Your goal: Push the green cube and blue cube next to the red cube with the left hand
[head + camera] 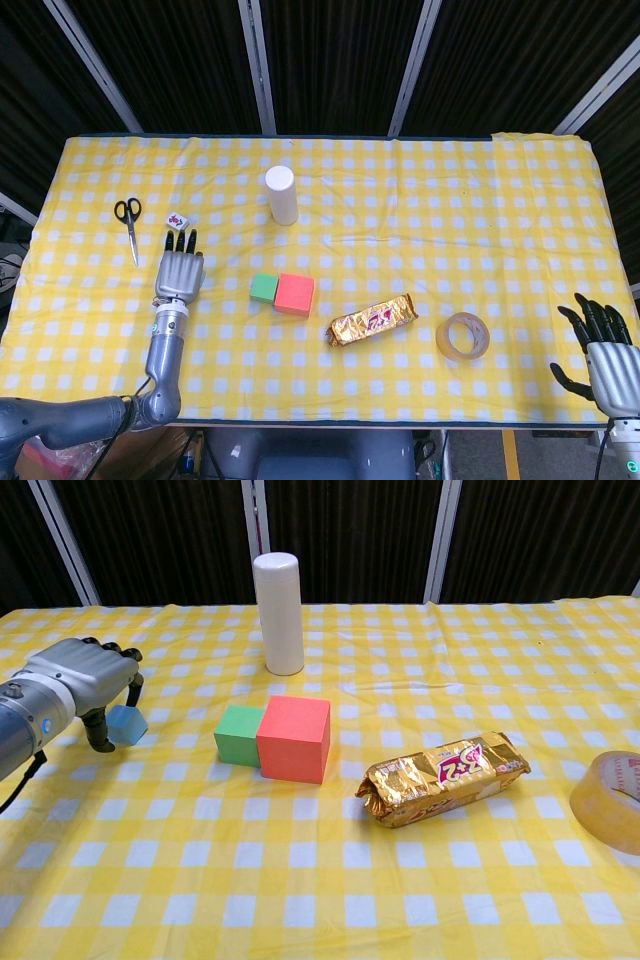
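Note:
The green cube [263, 289] [239, 735] sits flush against the left side of the red cube [294, 294] [294, 738] near the table's middle. The small light-blue cube [127, 723] lies well to their left. My left hand [178, 272] [85, 685] arches over it, palm down, with the cube showing just under the fingers beside the thumb. The hand hides the cube in the head view. I cannot tell if the fingers press on it. My right hand [605, 350] hangs off the table's front right corner with its fingers spread and nothing in it.
A white cylinder [281, 194] [279, 613] stands behind the cubes. Scissors [128, 225] and a small die [177, 220] lie at the far left. A gold snack packet [373, 319] [443, 777] and a tape roll [462, 337] [610, 800] lie right of the red cube.

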Controlling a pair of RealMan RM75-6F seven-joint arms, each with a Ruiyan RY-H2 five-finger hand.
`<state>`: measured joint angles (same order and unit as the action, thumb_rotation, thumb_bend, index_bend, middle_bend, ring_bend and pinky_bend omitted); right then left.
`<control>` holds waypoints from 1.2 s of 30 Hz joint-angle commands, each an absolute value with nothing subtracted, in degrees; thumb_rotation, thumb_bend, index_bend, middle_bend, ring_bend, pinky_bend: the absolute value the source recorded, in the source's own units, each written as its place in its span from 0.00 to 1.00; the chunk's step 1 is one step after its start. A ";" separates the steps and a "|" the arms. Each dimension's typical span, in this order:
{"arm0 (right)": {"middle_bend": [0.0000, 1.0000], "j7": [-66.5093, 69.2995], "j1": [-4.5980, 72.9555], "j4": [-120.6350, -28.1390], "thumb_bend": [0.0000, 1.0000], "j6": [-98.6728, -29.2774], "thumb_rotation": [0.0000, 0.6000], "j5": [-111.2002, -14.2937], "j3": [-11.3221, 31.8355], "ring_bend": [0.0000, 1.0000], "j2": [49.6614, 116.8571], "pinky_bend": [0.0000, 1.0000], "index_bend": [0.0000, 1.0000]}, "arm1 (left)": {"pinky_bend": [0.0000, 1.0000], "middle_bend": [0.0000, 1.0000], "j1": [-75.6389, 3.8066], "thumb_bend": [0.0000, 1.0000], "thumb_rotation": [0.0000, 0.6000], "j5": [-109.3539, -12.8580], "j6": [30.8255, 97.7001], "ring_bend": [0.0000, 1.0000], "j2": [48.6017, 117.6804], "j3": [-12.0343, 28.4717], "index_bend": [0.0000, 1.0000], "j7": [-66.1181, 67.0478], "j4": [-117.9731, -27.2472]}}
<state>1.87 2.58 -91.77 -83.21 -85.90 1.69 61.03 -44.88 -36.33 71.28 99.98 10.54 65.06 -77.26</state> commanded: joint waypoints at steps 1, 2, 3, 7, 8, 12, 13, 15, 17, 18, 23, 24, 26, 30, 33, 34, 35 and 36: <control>0.00 1.76 2.57 -91.77 0.32 -83.15 1.00 -85.90 1.64 0.00 61.07 0.00 0.16 | 0.00 0.00 -44.86 0.21 1.00 -36.34 71.53 0.00 99.86 10.76 0.40 64.86 -77.45; 0.00 1.71 2.56 -91.77 0.32 -83.15 1.00 -85.89 1.63 0.00 61.08 0.00 0.16 | 0.00 0.00 -44.84 0.21 1.00 -36.37 71.61 0.00 99.84 10.83 0.40 64.73 -77.47; 0.00 1.69 2.55 -91.77 0.32 -83.14 1.00 -85.86 1.63 0.00 61.09 0.00 0.16 | 0.00 0.00 -44.84 0.20 1.00 -36.39 71.64 0.00 99.84 10.89 0.40 64.64 -77.46; 0.00 1.61 2.47 -91.78 0.32 -83.23 1.00 -85.81 1.64 0.00 61.12 0.00 0.16 | 0.00 0.00 -44.79 0.17 1.00 -36.58 71.55 0.00 100.13 11.26 0.40 63.60 -77.01; 0.00 1.63 2.46 -91.77 0.32 -83.25 1.00 -85.82 1.63 0.00 61.13 0.00 0.16 | 0.00 0.00 -44.78 0.17 1.00 -36.52 71.46 0.00 100.25 11.33 0.40 63.40 -76.81; 0.00 1.97 2.37 -91.95 0.32 -83.31 1.00 -85.81 1.62 0.00 60.90 0.00 0.16 | 0.00 0.00 -44.95 0.20 1.00 -36.66 71.24 0.00 100.76 11.07 0.42 63.60 -75.68; 0.00 2.00 2.36 -91.96 0.32 -83.31 1.00 -85.80 1.61 0.00 60.87 0.00 0.16 | 0.00 0.00 -44.97 0.21 1.00 -36.74 71.22 0.00 100.92 11.05 0.42 63.53 -75.44; 0.00 2.02 2.36 -91.91 0.32 -83.17 1.00 -85.68 1.59 0.00 60.95 0.00 0.16 | 0.00 0.01 -45.00 0.23 1.00 -37.12 71.13 0.00 101.47 10.99 0.43 63.09 -74.57; 0.00 2.00 2.40 -91.85 0.32 -83.07 1.00 -85.70 1.58 0.00 60.97 0.00 0.16 | 0.00 0.01 -45.09 0.25 1.00 -37.29 71.09 0.00 102.12 11.05 0.43 62.92 -73.62; 0.00 2.09 2.40 -91.85 0.32 -83.09 1.00 -85.65 1.62 0.00 60.95 0.00 0.16 | 0.00 0.01 -45.20 0.27 1.00 -37.36 70.96 0.00 102.41 11.21 0.43 62.75 -73.35; 0.00 2.27 2.36 -91.74 0.32 -83.11 1.00 -85.61 1.64 0.00 60.92 0.00 0.17 | 0.00 0.01 -45.26 0.33 1.00 -37.43 70.86 0.00 102.78 11.51 0.44 62.54 -72.97; 0.00 2.27 2.35 -91.72 0.32 -83.12 1.00 -85.60 1.65 0.00 60.93 0.00 0.17 | 0.00 0.01 -45.27 0.34 1.00 -37.46 70.84 0.00 102.79 11.56 0.44 62.55 -72.98; 0.00 2.16 2.36 -91.70 0.32 -83.09 1.00 -85.65 1.60 0.00 60.94 0.00 0.17 | 0.00 0.01 -45.25 0.33 1.00 -37.48 70.84 0.00 102.81 11.67 0.44 62.48 -73.05; 0.00 2.06 2.38 -91.77 0.32 -83.01 1.00 -85.67 1.58 0.00 60.97 0.00 0.17 | 0.00 0.01 -45.14 0.32 1.00 -37.32 70.75 0.00 102.82 11.81 0.44 62.44 -73.18; 0.00 2.05 2.38 -91.80 0.32 -82.99 1.00 -85.66 1.58 0.00 60.97 0.00 0.17 | 0.00 0.01 -45.09 0.34 1.00 -37.34 70.74 0.00 102.80 11.70 0.45 62.62 -73.11; 0.00 2.06 2.39 -91.80 0.32 -82.95 1.00 -85.63 1.58 0.00 60.96 0.00 0.17 | 0.00 0.01 -45.05 0.36 1.00 -37.34 70.78 0.00 102.82 11.69 0.46 62.64 -73.06; 0.00 2.07 2.39 -91.80 0.32 -82.93 1.00 -85.62 1.58 0.00 60.94 0.00 0.17 | 0.00 0.02 -45.02 0.38 1.00 -37.42 70.90 0.00 102.88 11.68 0.47 62.62 -72.95; 0.00 2.08 2.38 -91.80 0.32 -82.96 1.00 -85.63 1.59 0.00 60.93 0.00 0.17 | 0.00 0.02 -44.99 0.40 1.00 -37.47 70.96 0.00 102.93 11.67 0.47 62.60 -72.86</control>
